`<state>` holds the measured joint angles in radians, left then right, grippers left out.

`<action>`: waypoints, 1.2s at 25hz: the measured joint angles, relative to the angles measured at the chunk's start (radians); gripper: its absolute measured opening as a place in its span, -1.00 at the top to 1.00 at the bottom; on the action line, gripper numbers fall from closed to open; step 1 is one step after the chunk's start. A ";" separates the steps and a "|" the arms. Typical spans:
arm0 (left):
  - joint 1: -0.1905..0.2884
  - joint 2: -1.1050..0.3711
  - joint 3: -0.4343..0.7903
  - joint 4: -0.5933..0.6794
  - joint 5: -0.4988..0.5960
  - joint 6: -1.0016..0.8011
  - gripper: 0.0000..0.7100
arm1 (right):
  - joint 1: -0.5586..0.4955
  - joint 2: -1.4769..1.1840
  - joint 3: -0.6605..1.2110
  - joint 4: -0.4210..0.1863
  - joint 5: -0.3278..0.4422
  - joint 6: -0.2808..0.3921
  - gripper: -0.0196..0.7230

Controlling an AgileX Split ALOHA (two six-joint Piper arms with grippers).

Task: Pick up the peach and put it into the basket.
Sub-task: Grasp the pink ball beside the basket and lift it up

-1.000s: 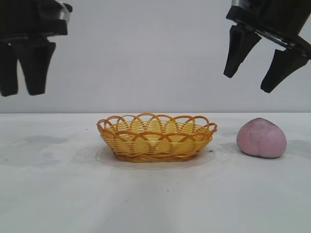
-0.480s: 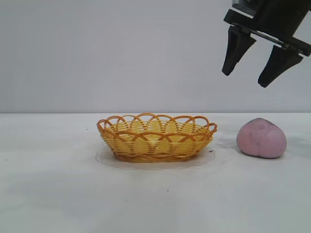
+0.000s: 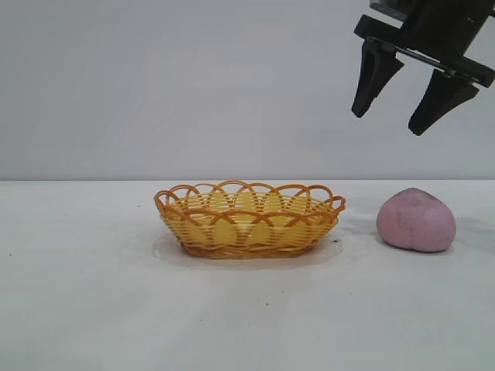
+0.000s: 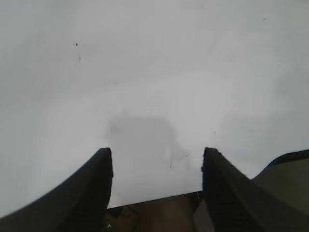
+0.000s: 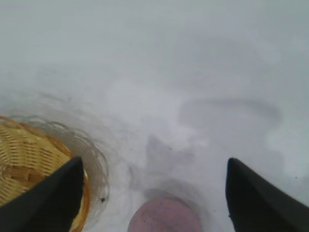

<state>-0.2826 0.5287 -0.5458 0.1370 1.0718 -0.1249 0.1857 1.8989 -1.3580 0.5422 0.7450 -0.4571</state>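
The black right gripper (image 3: 390, 97) has edged slightly higher, fingers spread, above the matte pink-mauve peach (image 3: 416, 220) resting on the white table (image 3: 77, 309), near the yellow woven wicker basket (image 3: 249, 219). The left gripper (image 4: 155, 169), fingers apart, has left the exterior view.

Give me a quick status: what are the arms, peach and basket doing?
Right gripper high above the peach, jaws open, empty. Left gripper open over bare table. Peach beside the basket, untouched. Nothing in the way.

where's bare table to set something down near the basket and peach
Bare table lies left of the basket and across the front. The gap between basket and peach is narrow, and the right gripper hangs open above the peach.
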 joint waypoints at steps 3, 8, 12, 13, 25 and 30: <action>0.000 -0.161 0.049 -0.062 0.022 0.042 -0.01 | 0.000 0.000 0.000 0.000 0.000 0.000 -0.46; 0.000 -0.375 0.055 -0.102 0.038 0.079 -0.01 | 0.000 0.000 0.000 0.009 0.000 0.000 -0.46; 0.000 -0.494 0.055 -0.115 0.046 0.079 -0.01 | 0.000 0.000 0.000 0.013 0.000 0.000 -0.46; 0.000 -0.520 0.055 -0.115 0.046 0.079 -0.01 | 0.000 0.000 0.000 0.013 0.000 0.000 -0.46; 0.000 -0.547 0.055 -0.111 0.049 0.081 -0.01 | 0.000 -0.001 0.000 0.023 -0.008 0.000 -0.46; 0.000 -0.547 0.055 -0.113 0.049 0.081 -0.01 | 0.000 -0.001 0.000 0.023 -0.011 0.000 -0.46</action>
<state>-0.2826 -0.0181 -0.4904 0.0236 1.1210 -0.0437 0.1857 1.8980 -1.3580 0.5654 0.7344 -0.4571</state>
